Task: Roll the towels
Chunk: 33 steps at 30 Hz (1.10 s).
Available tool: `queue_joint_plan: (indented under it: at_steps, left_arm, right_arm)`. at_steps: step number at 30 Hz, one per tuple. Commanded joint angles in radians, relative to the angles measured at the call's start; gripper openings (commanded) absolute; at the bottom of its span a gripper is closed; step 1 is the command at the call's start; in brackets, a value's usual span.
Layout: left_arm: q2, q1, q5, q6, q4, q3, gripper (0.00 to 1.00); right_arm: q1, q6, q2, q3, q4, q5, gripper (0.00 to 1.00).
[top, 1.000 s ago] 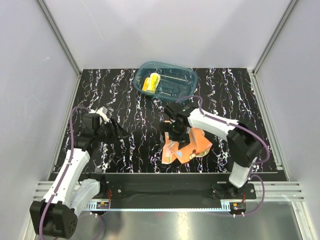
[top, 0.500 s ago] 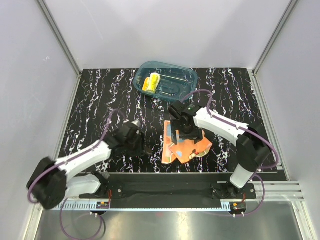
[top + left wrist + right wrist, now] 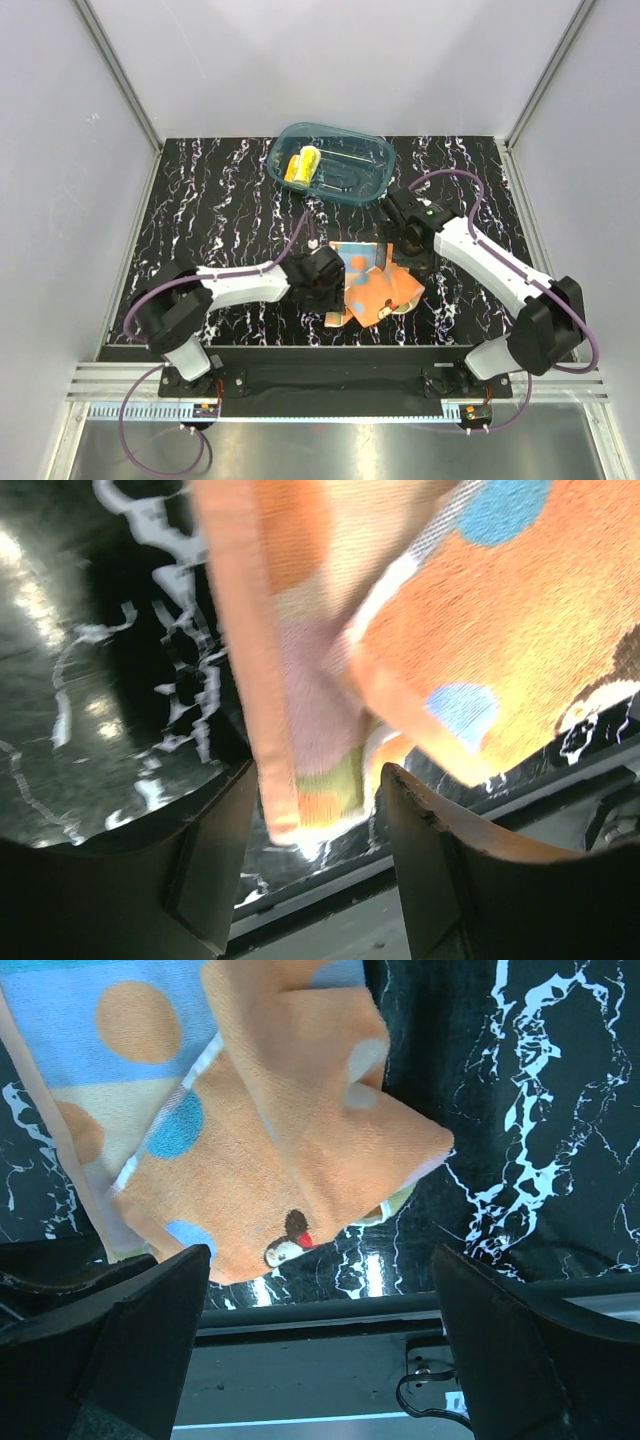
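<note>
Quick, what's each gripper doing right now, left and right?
Left gripper: open around an edge of the orange towel.
Right gripper: wide open, holding nothing.

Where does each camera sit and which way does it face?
Top external: above, behind the bases, looking down on the table; both arms show.
Left wrist: behind the left gripper, facing the orange towel's edge; both fingers show.
Right wrist: behind the right gripper, looking down at that towel; fingers show.
Shared: the orange towel.

Three towels: one orange towel [image 3: 378, 292] with blue dots, one yellow towel [image 3: 301, 165], rolled, one orange towel, rolled. One teal translucent tub [image 3: 352, 176]. One black marbled worktop [image 3: 220, 200]. Two robot arms, a left arm [image 3: 240, 287] and a right arm [image 3: 490, 262].
</note>
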State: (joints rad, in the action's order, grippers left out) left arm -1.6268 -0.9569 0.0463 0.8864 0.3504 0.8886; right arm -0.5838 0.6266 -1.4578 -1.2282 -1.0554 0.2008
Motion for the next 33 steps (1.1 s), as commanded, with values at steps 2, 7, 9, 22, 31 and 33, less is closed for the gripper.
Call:
queue_joint_plan:
  at_steps: [2,7,9,22,31,33]
  left_arm:
    - [-0.105,-0.057,-0.143,0.011,0.134,0.084,0.55]
    - [-0.160,-0.123,-0.259,0.028,0.263,0.154,0.47]
    - [-0.173,-0.134,-0.269,0.039,0.268,0.153,0.32]
    - [-0.048,-0.146,-0.227,0.132,0.053,-0.016,0.00]
    - [0.096,-0.120,-0.175,0.200,-0.197,-0.221,0.00]
    - [0.125,-0.109,-0.154,0.201,-0.238,-0.255,0.00]
  right_arm:
    - [0.022,-0.027,0.050,0.025,-0.014,0.008,1.00]
    - [0.027,-0.031,0.060,0.042,-0.011,-0.011,1.00]
    - [0.027,-0.031,0.065,0.050,-0.006,-0.018,1.00]
    - [-0.088,0.010,-0.073,0.101,0.195,-0.320,0.82]
    - [-0.168,0.016,-0.320,0.003,0.262,-0.359,0.76]
    - [-0.185,0.019,-0.338,-0.028,0.264,-0.362,0.75]
